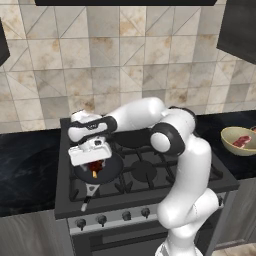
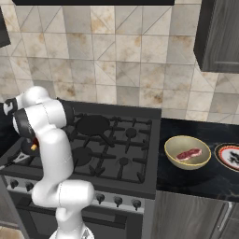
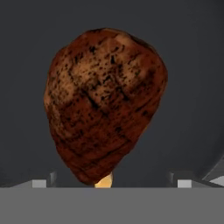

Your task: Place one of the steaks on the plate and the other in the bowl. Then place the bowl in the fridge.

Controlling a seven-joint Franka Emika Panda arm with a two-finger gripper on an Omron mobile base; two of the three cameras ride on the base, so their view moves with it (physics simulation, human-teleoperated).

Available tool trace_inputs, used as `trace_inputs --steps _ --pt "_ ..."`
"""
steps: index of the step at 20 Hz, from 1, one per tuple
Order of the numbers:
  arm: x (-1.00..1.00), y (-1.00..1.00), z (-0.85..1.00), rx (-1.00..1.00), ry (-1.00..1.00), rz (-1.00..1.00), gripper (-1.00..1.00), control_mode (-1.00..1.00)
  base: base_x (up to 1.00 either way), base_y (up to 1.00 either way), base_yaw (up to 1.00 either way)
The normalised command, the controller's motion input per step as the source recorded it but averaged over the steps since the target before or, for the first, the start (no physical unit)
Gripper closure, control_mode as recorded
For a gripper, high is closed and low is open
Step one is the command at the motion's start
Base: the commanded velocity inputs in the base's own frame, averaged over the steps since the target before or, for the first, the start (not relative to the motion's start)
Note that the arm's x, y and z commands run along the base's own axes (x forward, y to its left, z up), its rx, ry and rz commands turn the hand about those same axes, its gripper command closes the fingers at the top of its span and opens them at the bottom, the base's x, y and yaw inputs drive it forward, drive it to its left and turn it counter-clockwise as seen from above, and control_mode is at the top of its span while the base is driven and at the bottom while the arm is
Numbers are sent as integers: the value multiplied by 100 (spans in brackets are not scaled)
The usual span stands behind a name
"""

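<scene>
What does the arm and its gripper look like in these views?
The arm is built of glossy white rounded segments with dark grey to black joint bands. The gripper has a boxy white hand body; in the hand view its finger tips look small, pale grey and squared. No cables can be made out.

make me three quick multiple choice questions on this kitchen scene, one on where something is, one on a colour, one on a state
1. Where does the pink steak lie?
A. in the bowl
B. on the plate
C. on the stove

2. What colour is the steak in the pan?
A. pale grey
B. dark reddish-brown
C. green

3. How do the jaws of the gripper stand?
A. shut on the steak
B. shut on the pan handle
C. open

Answers:
1. A, the right base view shows it inside the tan bowl on the counter.
2. B, the hand view shows it brown and charred.
3. C, the fingertips sit wide apart below the steak, holding nothing.
</scene>
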Motion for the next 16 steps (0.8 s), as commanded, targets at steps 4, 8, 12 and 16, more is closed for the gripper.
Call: trace_inputs --steps 4,8,12,16 --pt "32 -4 0 0 -2 1 -100 -100 0 0 0" --pt "5 20 -3 0 -4 0 -100 -100 0 0 0" --pt "0 12 -19 0 -11 -2 -100 -100 0 0 0" --pt "0 0 -25 0 -12 0 -100 -100 0 0 0"
